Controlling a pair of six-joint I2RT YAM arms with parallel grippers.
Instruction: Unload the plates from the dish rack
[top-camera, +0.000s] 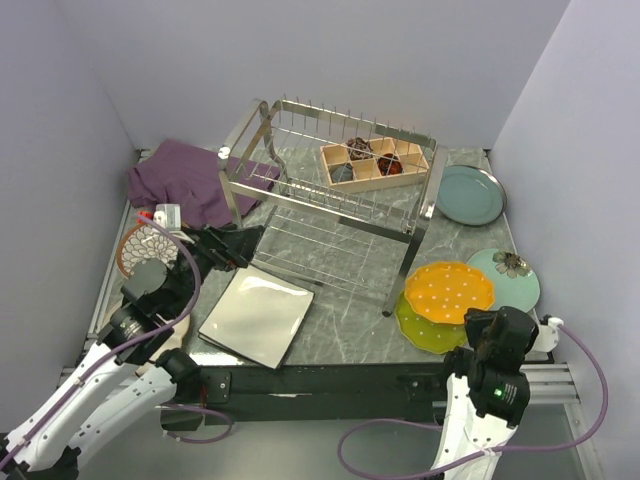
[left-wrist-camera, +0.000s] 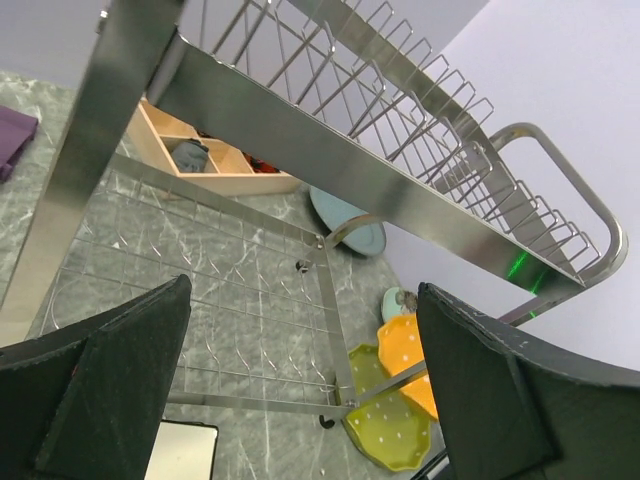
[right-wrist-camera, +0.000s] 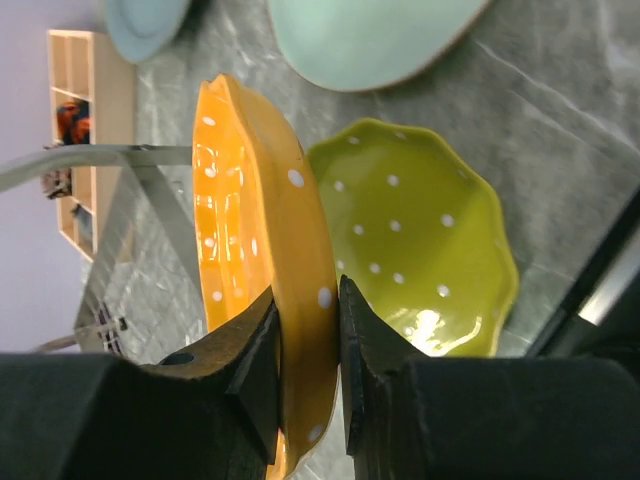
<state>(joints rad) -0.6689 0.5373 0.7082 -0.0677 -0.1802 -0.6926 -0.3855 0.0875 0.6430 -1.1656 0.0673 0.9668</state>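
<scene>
Pinching a glossy, scalloped orange plate (right-wrist-camera: 245, 200) by its rim with the right gripper (right-wrist-camera: 308, 305).
Tilted over a dotted green plate (right-wrist-camera: 420, 250), right of the tubular steel wire rack (left-wrist-camera: 330, 150), with left gripper (left-wrist-camera: 303, 300) gaping wide.

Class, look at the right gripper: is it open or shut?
Shut: the right gripper has its fingers pinching the rim of the orange dotted plate from both sides.

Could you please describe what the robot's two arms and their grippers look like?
The left arm and right arm have white link shells with black joints and black wrist housings. A purple cable loops along each arm. The right arm shows a small green light. The left gripper and right gripper each carry two matte black, wedge-shaped fingers.
</scene>
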